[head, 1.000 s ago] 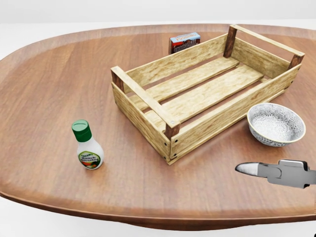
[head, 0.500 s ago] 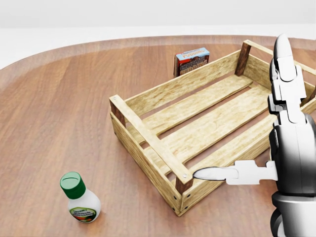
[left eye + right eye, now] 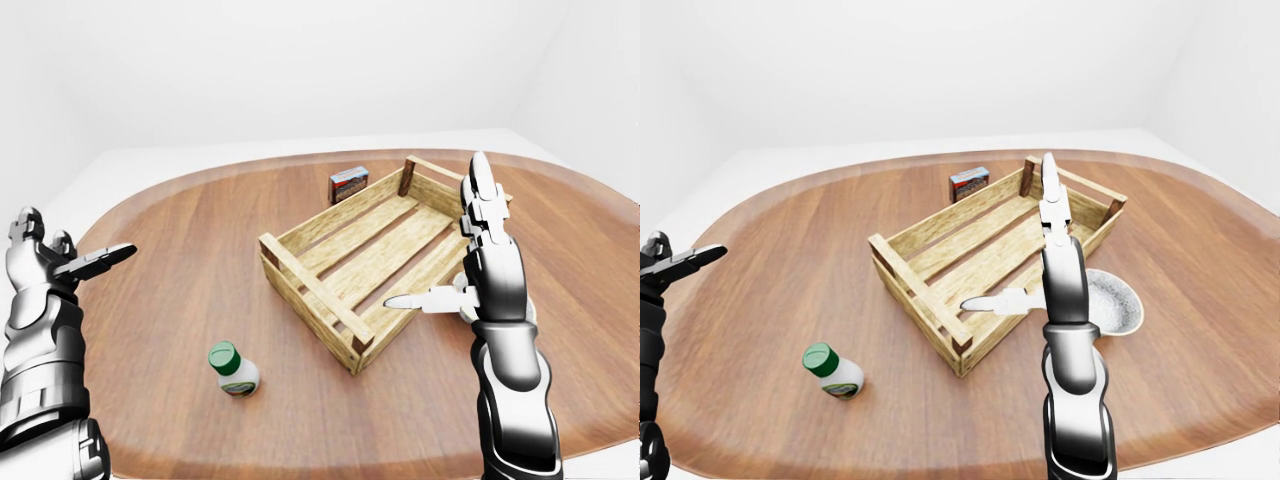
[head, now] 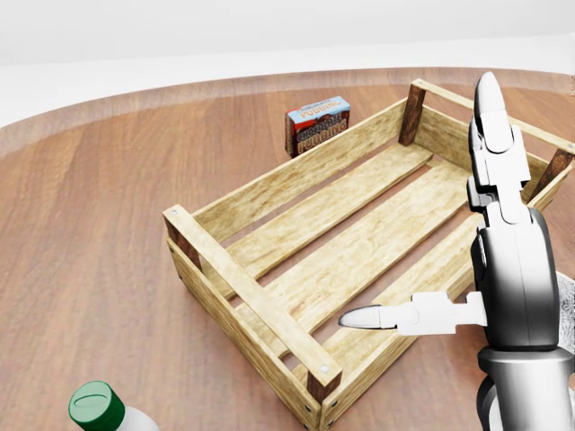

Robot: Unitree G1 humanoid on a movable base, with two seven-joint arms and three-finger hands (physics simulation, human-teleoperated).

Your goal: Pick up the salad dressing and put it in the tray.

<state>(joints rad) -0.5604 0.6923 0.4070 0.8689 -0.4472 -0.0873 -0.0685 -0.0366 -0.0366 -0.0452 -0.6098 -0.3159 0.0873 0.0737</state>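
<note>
Change since half a second ago: the head view has shifted, so the camera moved; the salad dressing bottle now sits cut off at that view's bottom left corner instead of in full, the wooden crate and the pudding box sit further left, and the right hand stands a little lower and further left against the crate.
Left hand: raised at the far left of the left-eye view, forearm upright, fingers spread wide with one pointing right; it holds nothing and is well apart from every object.
Salad dressing bottle: upright on the wooden table, white body, green cap, well to the right of the left hand and below-left of the right hand, just left of the crate's near corner, not touching it. Its label shows green and red print, too small to read.
Wooden crate: slatted tray, nothing inside, set at an angle between the bottle and the right hand.
Pudding box: just beyond the crate's far wall, up-left of the right hand; the word "PUDDING" can just be made out.
Right hand: raised over the crate's right end, forearm upright, fingers pointing straight up, thumb sticking out leftward over the slats; spread wide, holding nothing.
Patterned bowl: on the table just right of the right hand, partly hidden behind it.
</note>
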